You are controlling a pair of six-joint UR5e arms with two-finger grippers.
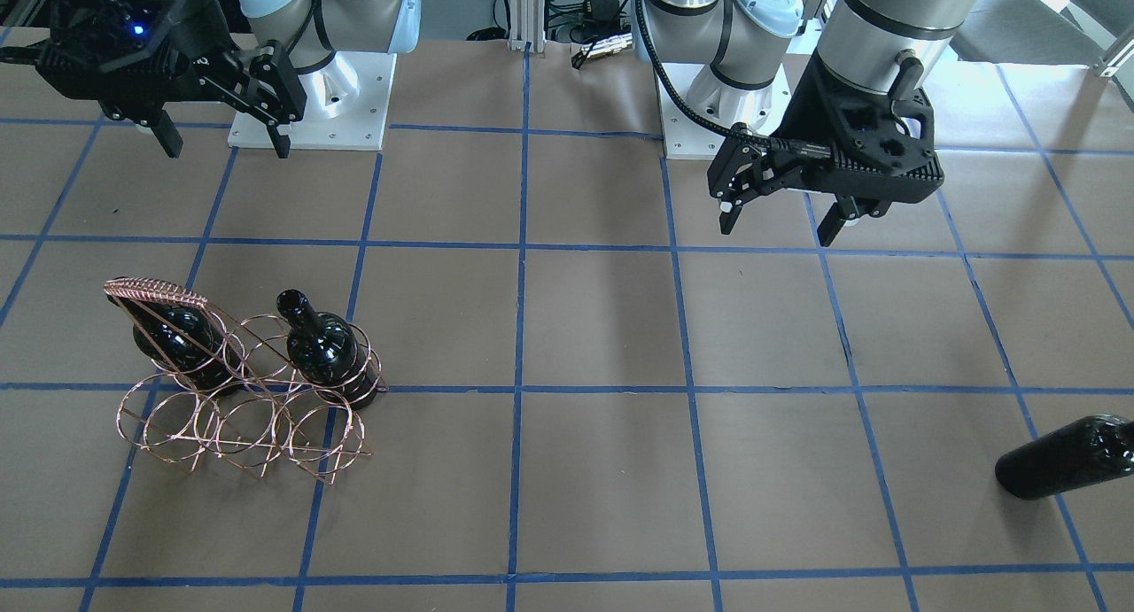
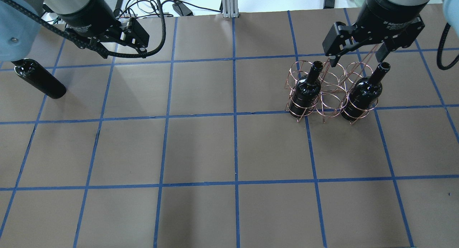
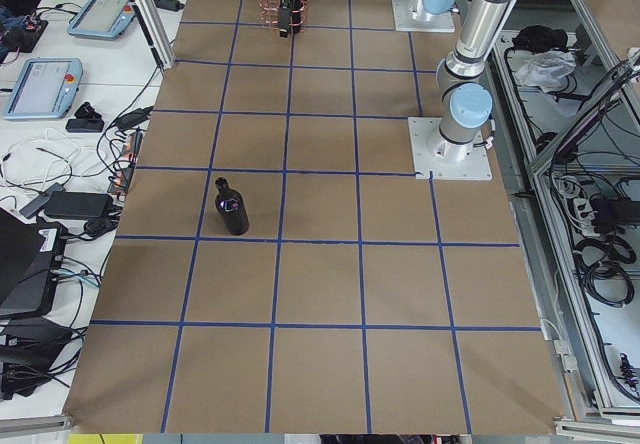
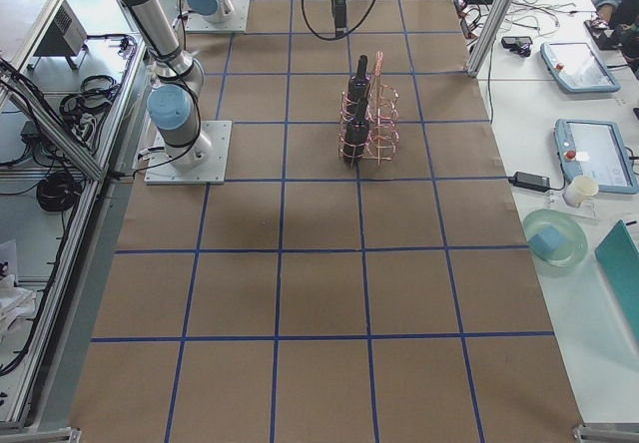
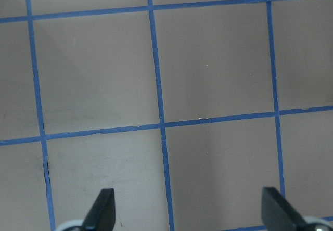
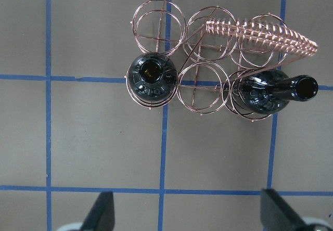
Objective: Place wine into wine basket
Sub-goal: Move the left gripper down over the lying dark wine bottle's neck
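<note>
Right arm is up in the upper right of the overhead view, right gripper (image 2: 355, 59) pointing straight down and hanging over the basket (image 6: 260, 33). Its fingers (image 6: 101, 210) are spread wide with nothing between them. Below it, one bottle (image 2: 306, 92) and another bottle (image 2: 360, 93) stand in the two end rings of one row, with a single ring between them. The wire handle arches over the other row.

Over to the upper left of that view: the left gripper (image 1: 778, 225) hovers above the table (image 2: 200, 147), its fingers (image 5: 276, 210) also wide apart and holding nothing, with only taped grid beneath them.

The wine bottle (image 3: 233, 214) stands upright on its own at the far left edge of the overhead view, well apart from the basket, its neck hidden there by the left arm's joint.
</note>
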